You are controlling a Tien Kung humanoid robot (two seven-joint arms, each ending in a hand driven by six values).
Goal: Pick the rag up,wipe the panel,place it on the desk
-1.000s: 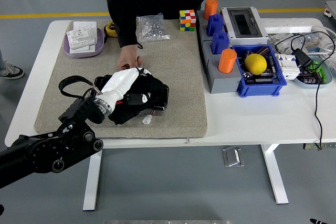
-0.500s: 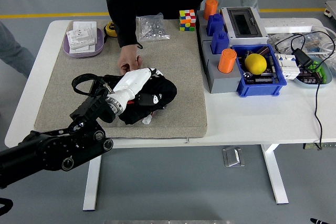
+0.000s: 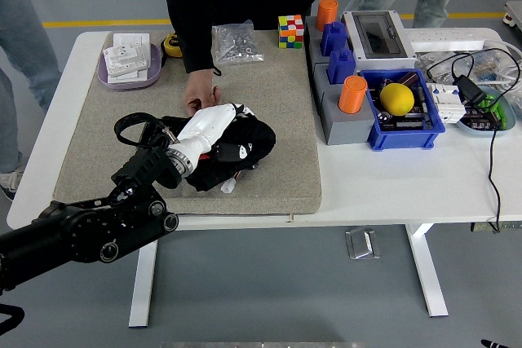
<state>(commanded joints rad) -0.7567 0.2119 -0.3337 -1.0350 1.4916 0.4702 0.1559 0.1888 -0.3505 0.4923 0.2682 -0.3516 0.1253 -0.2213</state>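
A black rag (image 3: 249, 141) lies bunched on the beige mat (image 3: 277, 95), a little right of the mat's middle. My left hand (image 3: 218, 129), white with a black arm behind it, lies on top of the rag with its fingers curled into the cloth. The panel beneath is almost wholly hidden; only a dark edge and a small white connector (image 3: 228, 187) stick out at the rag's near side. A person stands at the far side, and their hand (image 3: 198, 92) rests on the mat, touching the rag's far edge just beyond my hand.
A purple tray (image 3: 106, 77), a bag of screws (image 3: 236, 42) and a colour cube (image 3: 291, 30) sit along the far edge. Right of the mat stand a grey holder (image 3: 338, 124) with blue and orange parts, a blue bin (image 3: 424, 128) with a yellow ball, and cables.
My left hand has slid to the right and a little away from me with the rag under it, bunching the cloth. Over the last half second it has barely moved. The person's hand stayed put.
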